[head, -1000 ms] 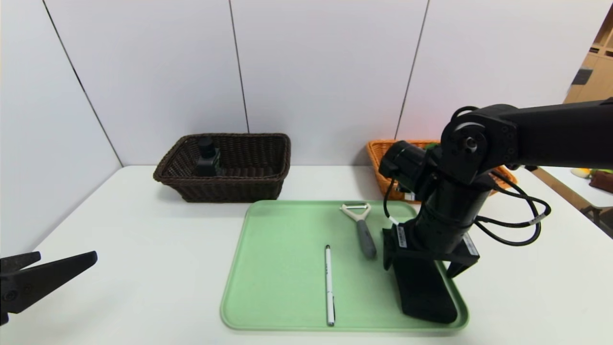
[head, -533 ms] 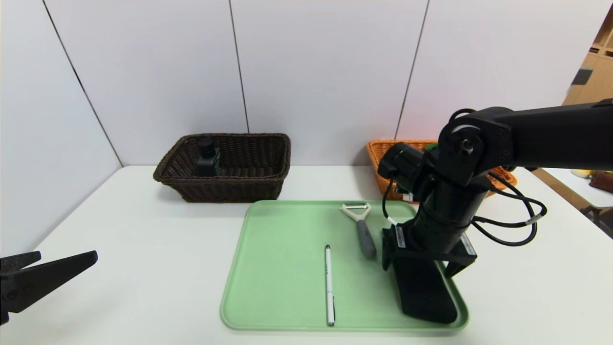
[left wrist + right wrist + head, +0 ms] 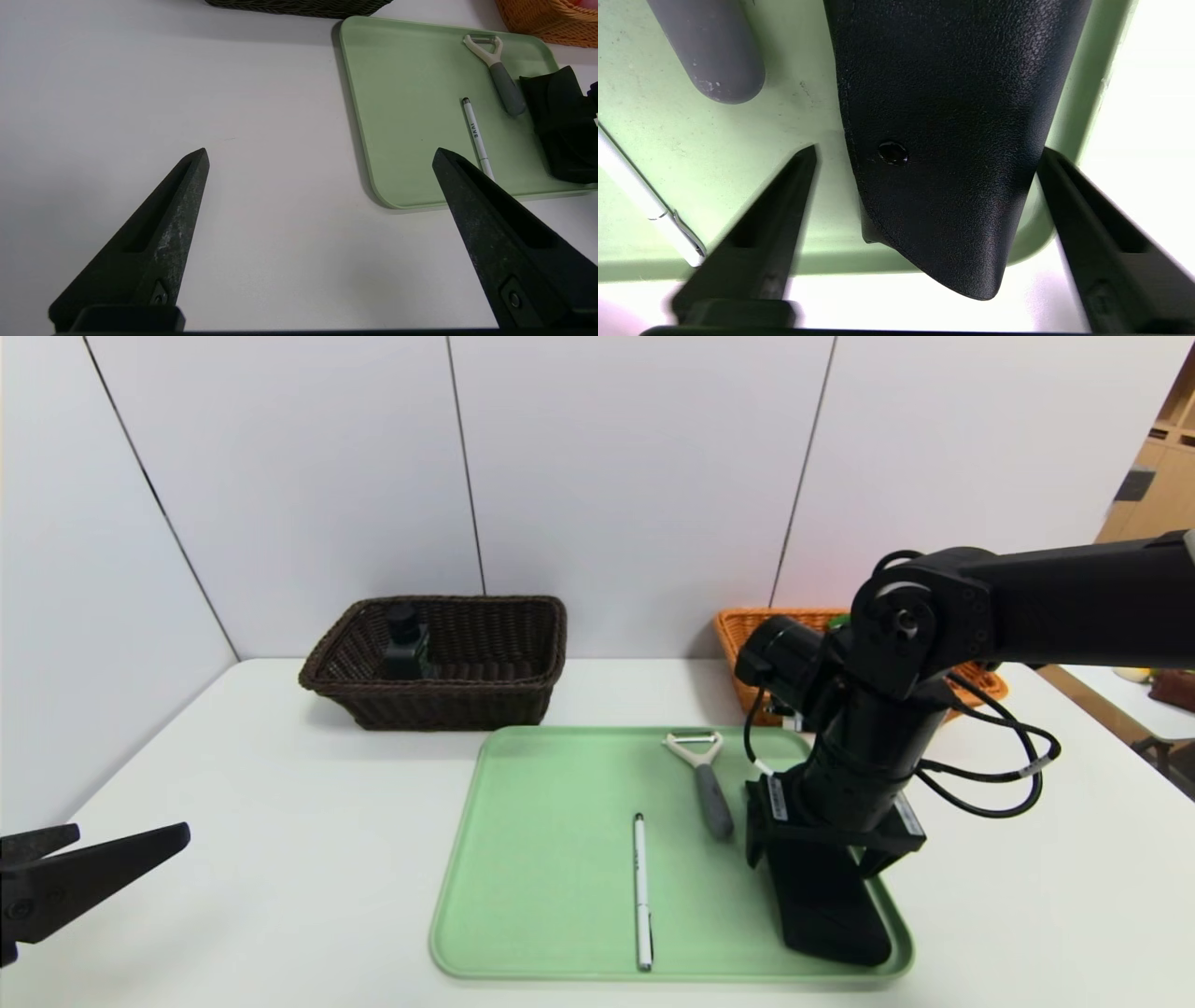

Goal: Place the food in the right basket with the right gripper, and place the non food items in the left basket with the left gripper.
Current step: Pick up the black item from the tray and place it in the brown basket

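Observation:
My right gripper (image 3: 826,857) is open and low over the green tray (image 3: 541,859). Its two fingers straddle the long black glasses case (image 3: 831,919), which lies at the tray's right edge. In the right wrist view the case (image 3: 943,140) fills the gap of the gripper (image 3: 927,150), with the fingers apart from its sides. The peeler (image 3: 705,779) and the white pen (image 3: 641,887) lie on the tray. The dark pump bottle (image 3: 404,639) stands in the dark brown basket (image 3: 485,700). The orange-tan basket (image 3: 742,635) is mostly behind my right arm, and only some of the food shows. My left gripper (image 3: 131,840) is open and parked at the front left.
The white table (image 3: 280,803) meets grey wall panels at the back. In the left wrist view the left gripper (image 3: 320,151) hangs over bare table left of the tray (image 3: 397,116), with pen (image 3: 475,133), peeler (image 3: 497,65) and case (image 3: 565,130) beyond.
My right arm has shifted slightly to the left and down over the glasses case. The left gripper and the items on the tray have not moved.

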Controlling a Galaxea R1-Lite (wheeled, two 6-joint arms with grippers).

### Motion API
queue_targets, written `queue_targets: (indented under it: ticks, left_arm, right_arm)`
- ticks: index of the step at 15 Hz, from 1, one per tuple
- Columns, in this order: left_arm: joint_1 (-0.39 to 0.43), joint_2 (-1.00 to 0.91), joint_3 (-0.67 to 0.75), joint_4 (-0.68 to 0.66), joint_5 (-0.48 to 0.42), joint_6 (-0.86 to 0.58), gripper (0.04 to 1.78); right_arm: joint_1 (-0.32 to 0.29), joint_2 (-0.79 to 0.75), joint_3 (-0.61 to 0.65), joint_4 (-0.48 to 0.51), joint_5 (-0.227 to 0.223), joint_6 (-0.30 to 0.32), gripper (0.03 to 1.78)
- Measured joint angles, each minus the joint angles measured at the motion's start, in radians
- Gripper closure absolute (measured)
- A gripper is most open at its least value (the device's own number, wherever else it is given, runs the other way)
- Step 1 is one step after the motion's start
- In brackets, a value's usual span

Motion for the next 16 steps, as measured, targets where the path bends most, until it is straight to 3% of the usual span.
queue_targets:
  ticks: [2, 5, 11, 16]
  left_arm:
    - [0.000, 0.000, -0.002, 0.000, 0.000, 0.000, 0.13]
    - [0.000, -0.001, 0.000, 0.000, 0.000, 0.000, 0.13]
    - [0.000, -0.010, 0.003, 0.003, 0.002, 0.000, 0.13]
    - [0.000, -0.016, 0.003, 0.003, 0.001, -0.001, 0.13]
  right_arm:
    - [-0.001, 0.001, -0.001, 0.000, 0.000, 0.000, 0.66]
    - [-0.002, 0.004, -0.001, -0.001, 0.001, 0.001, 0.97]
    - [-0.002, -0.013, 0.000, 0.001, 0.001, 0.001, 1.10]
    - [0.002, -0.092, 0.000, 0.005, 0.003, -0.007, 1.45]
